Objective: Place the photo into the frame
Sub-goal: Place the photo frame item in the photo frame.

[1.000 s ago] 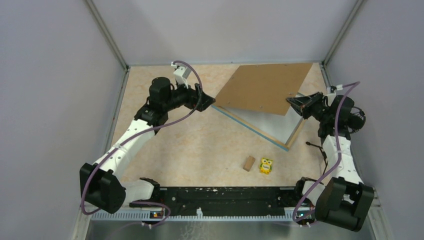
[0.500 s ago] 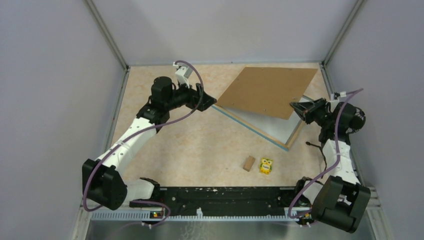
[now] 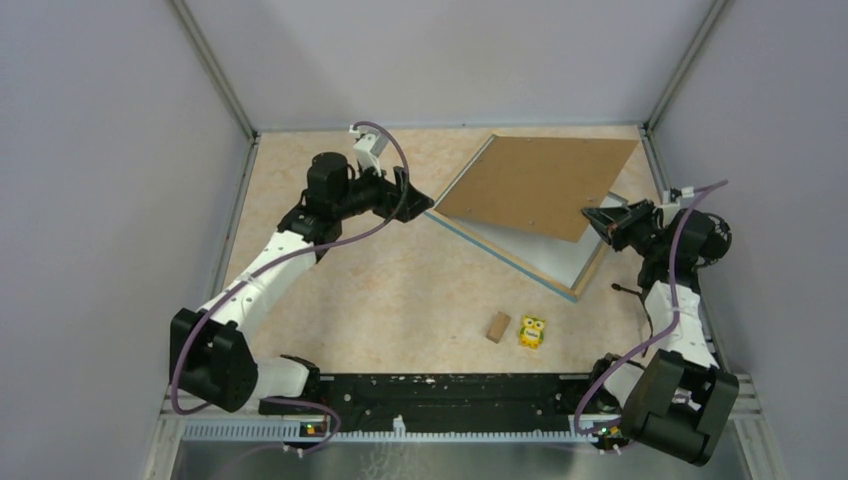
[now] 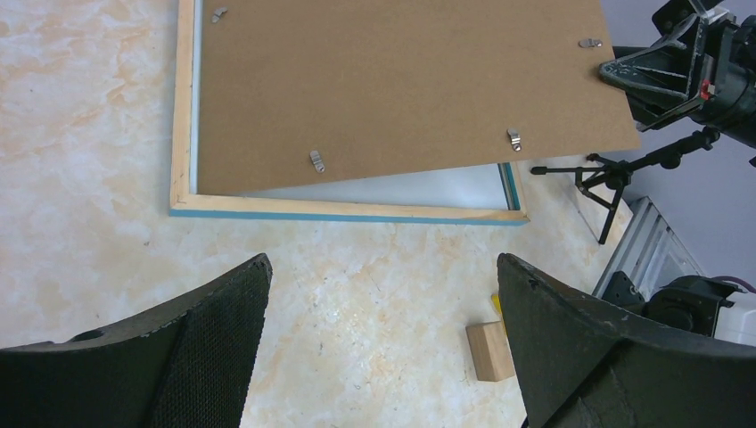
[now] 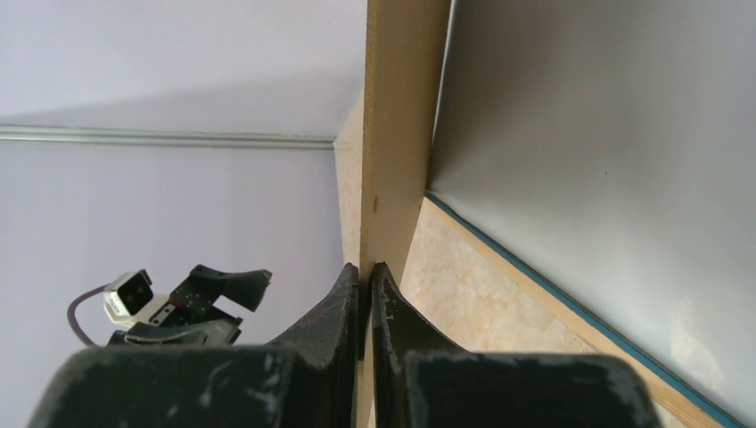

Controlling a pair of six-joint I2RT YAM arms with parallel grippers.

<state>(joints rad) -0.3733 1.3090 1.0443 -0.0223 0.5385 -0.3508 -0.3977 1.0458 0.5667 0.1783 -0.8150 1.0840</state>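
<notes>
- The right tool (image 3: 592, 213) is pinched shut on the right edge of a brown backing board (image 3: 540, 185). The thin board passes between its two black fingers.
- The board hangs tilted. Its held side is lifted and its far left side is low over the frame (image 3: 510, 258).
- Small metal clips (image 4: 316, 160) sit on the board's upper face.
- The frame lies flat at the far right of the tabletop (image 3: 380, 290), with light wood and a blue outer edge.
- A pale blue-white sheet (image 4: 401, 189) fills the frame's opening under the board. Too little of it shows to tell whether it is the photo.
- The left tool (image 3: 418, 198) is spread wide and holds nothing. It hovers just beside the frame's left corner.
- A small wooden block (image 3: 498, 326) and a yellow toy (image 3: 532, 331) sit side by side nearer the arm bases, well apart from the frame.
</notes>
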